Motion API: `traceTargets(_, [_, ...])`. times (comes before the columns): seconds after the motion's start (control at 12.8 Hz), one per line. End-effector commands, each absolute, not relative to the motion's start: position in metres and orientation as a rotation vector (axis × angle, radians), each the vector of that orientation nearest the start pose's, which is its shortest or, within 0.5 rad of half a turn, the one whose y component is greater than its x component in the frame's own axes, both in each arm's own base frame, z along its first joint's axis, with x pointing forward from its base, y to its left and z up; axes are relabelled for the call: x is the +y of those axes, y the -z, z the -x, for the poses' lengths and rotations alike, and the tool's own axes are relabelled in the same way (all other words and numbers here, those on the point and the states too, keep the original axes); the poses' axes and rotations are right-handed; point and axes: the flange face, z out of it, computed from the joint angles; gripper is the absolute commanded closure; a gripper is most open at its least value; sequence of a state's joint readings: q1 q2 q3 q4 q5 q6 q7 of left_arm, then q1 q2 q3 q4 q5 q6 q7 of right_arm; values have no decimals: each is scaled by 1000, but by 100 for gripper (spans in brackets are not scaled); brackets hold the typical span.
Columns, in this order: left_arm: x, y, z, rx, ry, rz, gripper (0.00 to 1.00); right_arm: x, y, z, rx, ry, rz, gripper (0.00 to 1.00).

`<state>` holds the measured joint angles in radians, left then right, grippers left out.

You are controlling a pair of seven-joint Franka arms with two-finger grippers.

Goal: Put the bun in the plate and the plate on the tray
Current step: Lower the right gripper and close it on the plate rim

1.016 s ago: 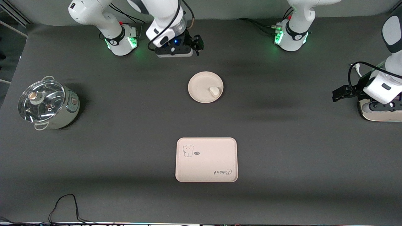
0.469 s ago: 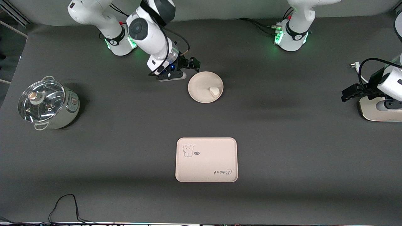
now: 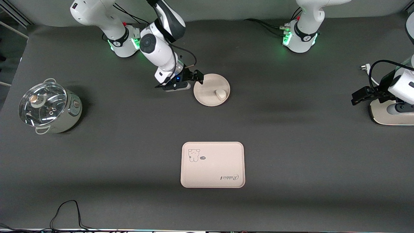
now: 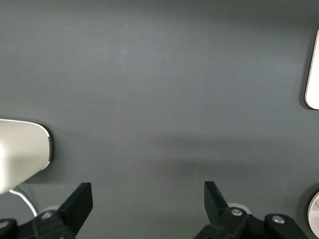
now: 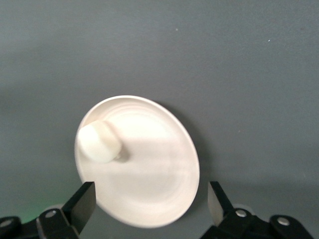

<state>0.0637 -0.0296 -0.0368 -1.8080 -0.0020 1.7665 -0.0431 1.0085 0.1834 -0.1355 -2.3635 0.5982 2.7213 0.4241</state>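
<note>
At the left edge of the front view a glass-lidded pot [image 3: 48, 106] sits well apart from everything else. In the upper middle, the right gripper [image 3: 197, 76] hangs at the rim of the plate [image 3: 207, 94] on the side toward the right arm's end of the table; its fingers are spread, and in the right wrist view they [image 5: 82, 204] flank the plate's near edge [image 5: 164, 199] without pinching it. The bun [image 3: 221, 94] already lies in the plate, off-centre toward the left arm's end.

Lower centre, the tray [image 3: 212, 168] waits bare, nearer the front camera than the plate and well apart from it.

At the right edge the left gripper [image 3: 357, 97] idles with its fingers apart over bare table.

The likely next step is a rim grasp. Since only one edge would be held, the plate could tilt as it rises, and the bun could roll out; a shallow bite could also let the rim slip free.
</note>
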Motion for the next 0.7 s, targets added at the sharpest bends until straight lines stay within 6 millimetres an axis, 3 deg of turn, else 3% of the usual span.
traceTargets(0.0, [11, -554, -551, -118, -14, 3132, 0, 387, -223, -346, 86, 68, 2856, 0])
traceTargets(0.16, [13, -553, -550, -123, -19, 3131, 0, 380, -202, -342, 62, 107, 2886, 0])
traceTargets(0.62, [9, -554, -551, -115, -14, 3135, 0, 389, -182, -324, 93, 96, 2884, 0])
